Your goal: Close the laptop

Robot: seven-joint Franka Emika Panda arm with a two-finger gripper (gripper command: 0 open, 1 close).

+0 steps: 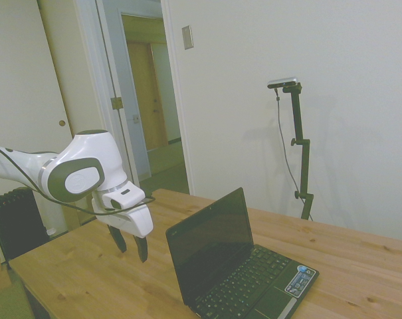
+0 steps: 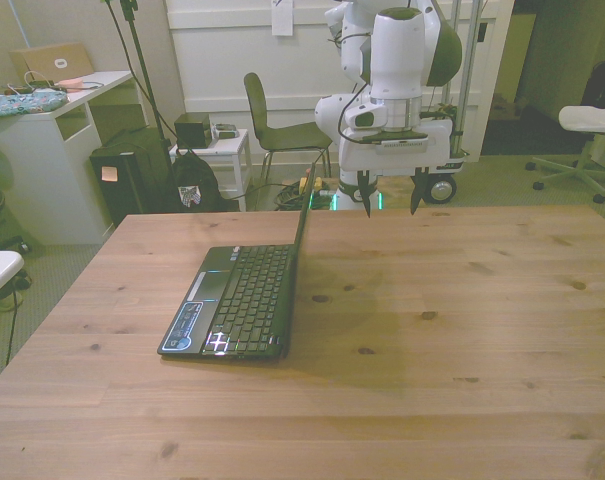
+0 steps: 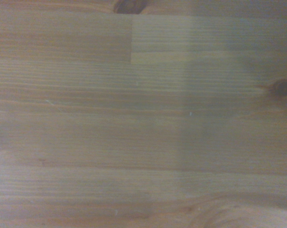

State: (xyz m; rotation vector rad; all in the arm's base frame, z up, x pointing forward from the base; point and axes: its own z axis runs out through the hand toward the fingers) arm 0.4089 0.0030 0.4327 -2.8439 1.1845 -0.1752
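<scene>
Hanging above the wooden table (image 2: 462, 300), the white arm's gripper (image 2: 390, 193) points straight down near the table's far edge; its two dark fingers (image 2: 367, 192) stand well apart and hold nothing; they do not touch the wood. The laptop (image 2: 244, 300) sits open on the table toward the front view's left, well short of the near edge; its lid stands roughly upright, dark screen facing the keyboard; blue and white stickers (image 1: 300, 279) mark the palm rest. In the side view the gripper (image 1: 132, 244) hangs behind the lid, near it but apart; the wrist view shows only bare wood grain (image 3: 143, 123) with dark knots.
</scene>
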